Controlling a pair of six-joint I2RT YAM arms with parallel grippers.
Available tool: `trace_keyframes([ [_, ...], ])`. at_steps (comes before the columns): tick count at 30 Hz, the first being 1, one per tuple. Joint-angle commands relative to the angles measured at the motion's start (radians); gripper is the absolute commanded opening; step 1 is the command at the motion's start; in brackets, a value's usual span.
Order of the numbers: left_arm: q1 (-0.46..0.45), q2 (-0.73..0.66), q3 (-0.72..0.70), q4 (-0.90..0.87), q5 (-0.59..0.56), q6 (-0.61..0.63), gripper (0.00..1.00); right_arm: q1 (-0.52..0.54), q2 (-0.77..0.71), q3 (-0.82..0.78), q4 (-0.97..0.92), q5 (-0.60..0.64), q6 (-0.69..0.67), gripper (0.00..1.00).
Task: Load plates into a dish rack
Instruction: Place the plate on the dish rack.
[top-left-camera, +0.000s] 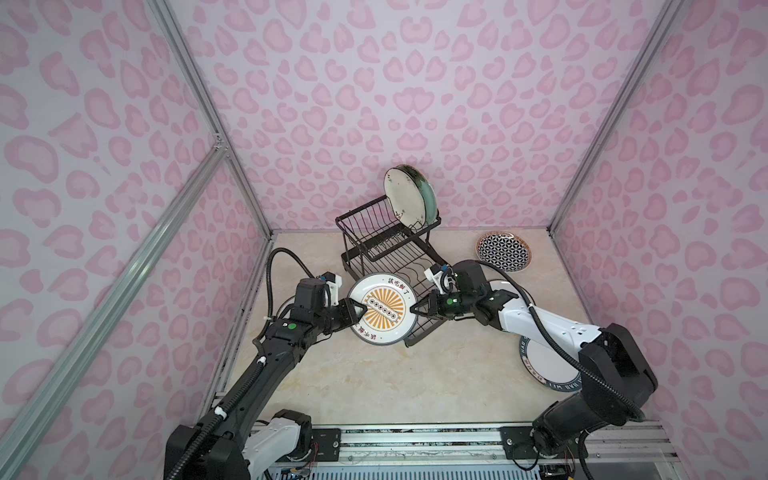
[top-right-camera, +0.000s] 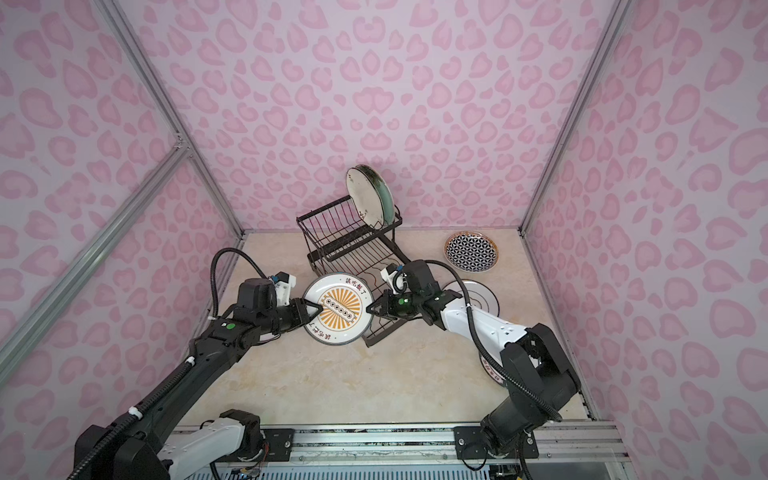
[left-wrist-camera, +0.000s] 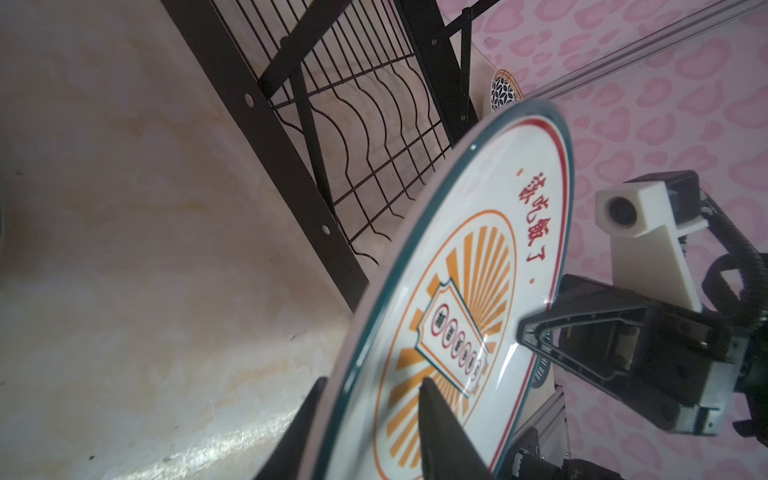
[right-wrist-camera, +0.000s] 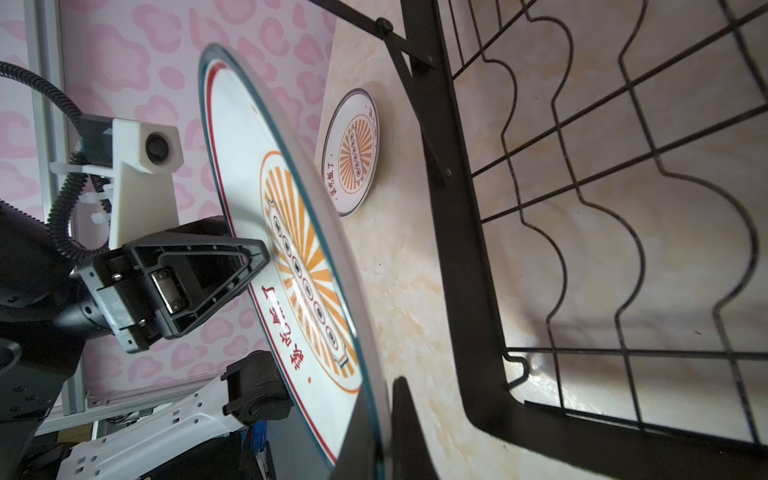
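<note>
One sunburst plate (top-left-camera: 382, 309), mid-frame, seems mid-handover: right gripper (top-left-camera: 413, 309) clamped on its rim, left gripper (top-left-camera: 363, 309) straddling the opposite rim, tightness unclear.

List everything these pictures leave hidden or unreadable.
- Teal plate in the dish rack: face hidden by the cream plate, both top views.
- White plate: pattern covered by the right arm, both top views.
- Lettered-rim plate: lettering too small, partly under that arm.
- Left gripper on the orange sunburst plate: whether it clamps; left wrist view's edge cuts its fingers off.
</note>
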Motion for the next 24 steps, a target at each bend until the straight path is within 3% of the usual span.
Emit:
trace_keyframes([
  [1,0.000,-0.018,-0.005,0.067,0.070,-0.012,0.26,0.003,0.005,-0.010,0.094,-0.029,0.037,0.00],
  [10,0.002,-0.026,0.016,0.055,0.073,-0.025,0.04,0.004,-0.010,-0.016,0.093,-0.015,0.042,0.00],
  [13,0.002,-0.025,0.018,0.071,0.095,-0.039,0.03,0.004,-0.015,-0.024,0.123,-0.016,0.064,0.00],
  [24,0.002,-0.061,0.013,0.117,0.170,-0.099,0.03,0.003,-0.038,-0.062,0.222,0.008,0.142,0.24],
])
